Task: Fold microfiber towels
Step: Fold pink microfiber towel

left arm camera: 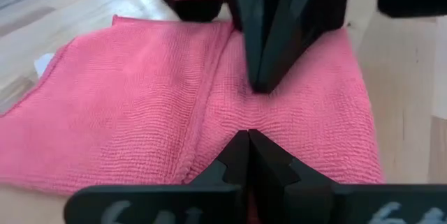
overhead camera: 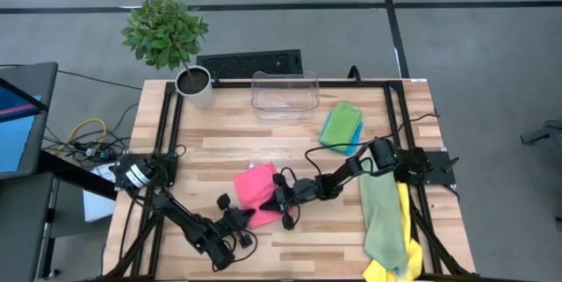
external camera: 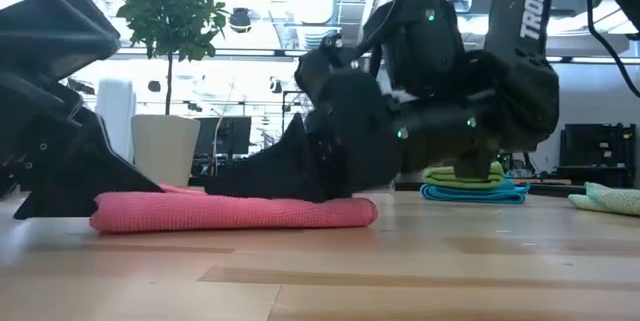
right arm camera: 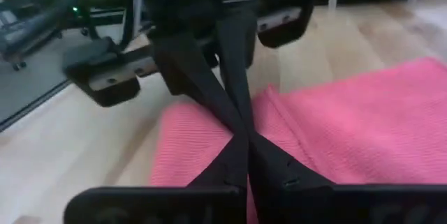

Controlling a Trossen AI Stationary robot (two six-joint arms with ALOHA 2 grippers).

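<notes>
A pink towel (overhead camera: 255, 185) lies folded and flat on the wooden table near its middle, seen edge-on in the low view as a flat pad (external camera: 230, 211). My left gripper (overhead camera: 247, 218) comes at it from the near left, shut, its tips (left arm camera: 248, 137) on the cloth. From the right, my right gripper (overhead camera: 277, 196) is also shut, tips (right arm camera: 244, 140) almost meeting the left ones over the towel. A green towel (overhead camera: 342, 122) lies folded on a blue one (overhead camera: 353, 141) at the far right. A sage towel (overhead camera: 381, 216) rests on a yellow one (overhead camera: 402, 260) at the near right. My left gripper rests its shut fingertips on the pink towel's top layer (left arm camera: 230, 123) beside a fold ridge, slanting down from the table's near left. The towel stays flat on the table. I cannot tell whether any cloth is caught between the fingers. My right gripper has its shut fingertips (left arm camera: 262, 81) on the towel's top (left arm camera: 279, 105), nearly level, coming from the table's right. The cloth lies flat beneath. Whether a layer is pinched does not show.
A clear plastic bin (overhead camera: 284, 94) stands at the far edge. A potted plant (overhead camera: 194, 84) is at the far left corner, with a keyboard (overhead camera: 250, 62) beyond the table. Black rails (overhead camera: 171, 115) run along both table sides. Bare wood lies between the pink towel and the bin.
</notes>
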